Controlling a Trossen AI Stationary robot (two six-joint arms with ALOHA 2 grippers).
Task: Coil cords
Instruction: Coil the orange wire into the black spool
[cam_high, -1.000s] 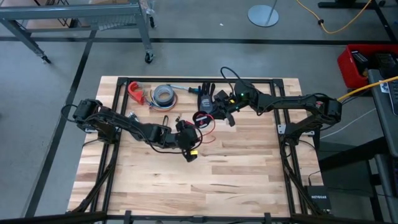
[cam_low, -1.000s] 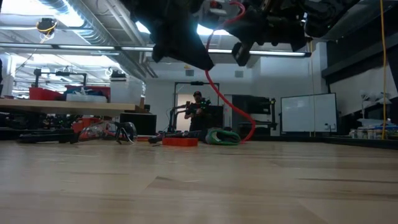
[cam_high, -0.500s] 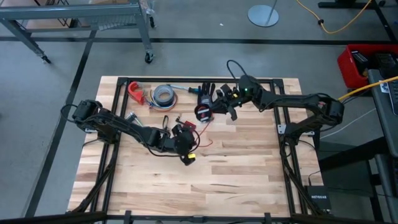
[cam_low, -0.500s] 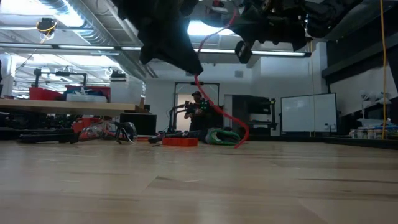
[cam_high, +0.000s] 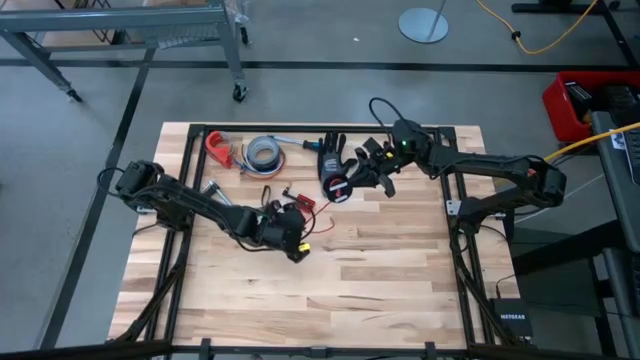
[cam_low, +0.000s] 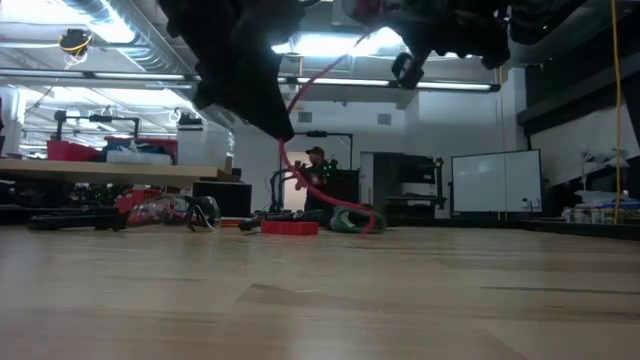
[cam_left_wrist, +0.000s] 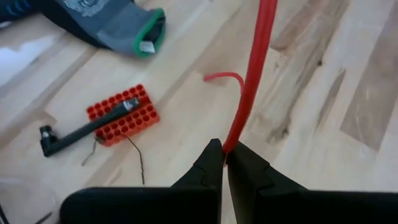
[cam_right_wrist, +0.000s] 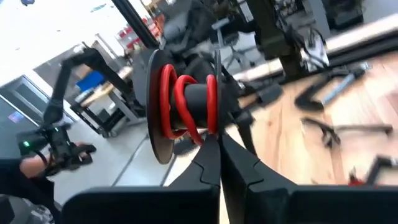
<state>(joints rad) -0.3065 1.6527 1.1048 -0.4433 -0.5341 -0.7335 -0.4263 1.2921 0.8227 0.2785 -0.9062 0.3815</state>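
Note:
The cord is a thin red wire (cam_high: 316, 207), partly wound on a small black spool (cam_high: 338, 187). My right gripper (cam_high: 352, 183) is shut on the spool (cam_right_wrist: 186, 99) above the table's far middle. My left gripper (cam_high: 296, 245) is shut on the wire (cam_left_wrist: 249, 93) nearer the table's middle, to the near left of the spool. In the low view the wire (cam_low: 310, 85) slants down from the spool to my left gripper (cam_low: 278, 128). Its tail (cam_low: 345, 205) drops on to the table. I cannot pick out a black lead. My left gripper pinches a single strand of the red wire (cam_left_wrist: 231, 144) between its two fingertips, partway along it, coming from above. The wire runs on from the fingers toward the spool, and its tail hangs slack down to the table. My right gripper is shut on the spool at the edge of its red windings (cam_right_wrist: 210, 127); the fingertips hide the exact part. The spool's axis lies across the fingers. The spool is lifted clear of the table, and the wire leads off it toward my left gripper.
A black glove with a green cuff (cam_high: 330, 150), a grey tape roll (cam_high: 263, 152) and a red clamp (cam_high: 217, 147) lie along the far edge. An orange bit holder with a black tool (cam_left_wrist: 122, 115) lies near my left gripper. A person stands in the room behind (cam_low: 316, 170).
My right gripper has carried the spool toward the table's right edge and a little up. My left gripper has gone a little toward the left edge with the wire. The span of wire between them has grown longer and straighter, and the tail has trailed left.

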